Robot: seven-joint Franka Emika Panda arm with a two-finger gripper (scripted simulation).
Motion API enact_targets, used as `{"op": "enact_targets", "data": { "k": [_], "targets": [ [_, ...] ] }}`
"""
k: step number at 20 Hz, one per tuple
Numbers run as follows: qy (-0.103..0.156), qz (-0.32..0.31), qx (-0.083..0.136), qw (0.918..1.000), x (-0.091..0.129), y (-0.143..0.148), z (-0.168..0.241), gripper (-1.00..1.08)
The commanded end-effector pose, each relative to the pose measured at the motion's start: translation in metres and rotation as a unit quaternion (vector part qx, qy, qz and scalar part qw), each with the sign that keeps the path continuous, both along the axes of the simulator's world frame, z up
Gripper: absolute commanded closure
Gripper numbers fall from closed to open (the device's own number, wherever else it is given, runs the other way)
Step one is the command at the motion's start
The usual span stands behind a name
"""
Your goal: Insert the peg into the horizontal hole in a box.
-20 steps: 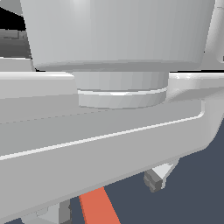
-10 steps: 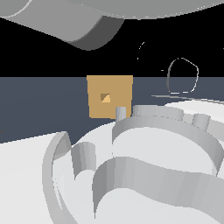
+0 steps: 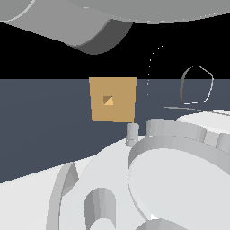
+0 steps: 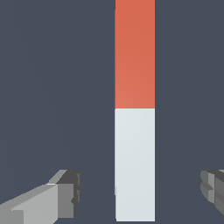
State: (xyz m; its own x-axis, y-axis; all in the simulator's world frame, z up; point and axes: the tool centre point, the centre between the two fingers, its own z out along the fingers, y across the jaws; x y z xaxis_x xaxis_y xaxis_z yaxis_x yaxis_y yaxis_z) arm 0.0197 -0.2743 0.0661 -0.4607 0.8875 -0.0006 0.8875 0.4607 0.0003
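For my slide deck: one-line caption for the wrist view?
Open gripper straddling the orange-and-white peg lying on the dark floor, fingers not touching it.

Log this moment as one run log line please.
tool open, straddling peg | peg ungrasped | box hole empty

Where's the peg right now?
The wrist view shows the peg on the dark floor between the open fingers, touching neither. It does not show in the exterior view.

A bare simulated test scene, no real room: a flat slate-blue floor [image 3: 40, 134] meets a black void, and objects are plain untextured blocks.
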Motion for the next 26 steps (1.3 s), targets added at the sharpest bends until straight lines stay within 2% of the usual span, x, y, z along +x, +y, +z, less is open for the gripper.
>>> {"op": "enact_targets", "data": {
  "k": [1,9,15,16,26],
  "targets": [
    [0.0,0.0,0.0,1.0,0.0,0.0,-0.005,-0.92],
    [0.0,0.001,0.0,1.0,-0.001,0.001,-0.043,-0.92],
    [0.0,0.001,0.0,1.0,0.001,0.0,-0.049,-0.92],
    [0.0,0.001,0.0,1.0,0.001,0.0,-0.049,1.08],
    [0.001,0.001,0.0,1.0,0.001,0.0,-0.049,1.08]
  ]
}}
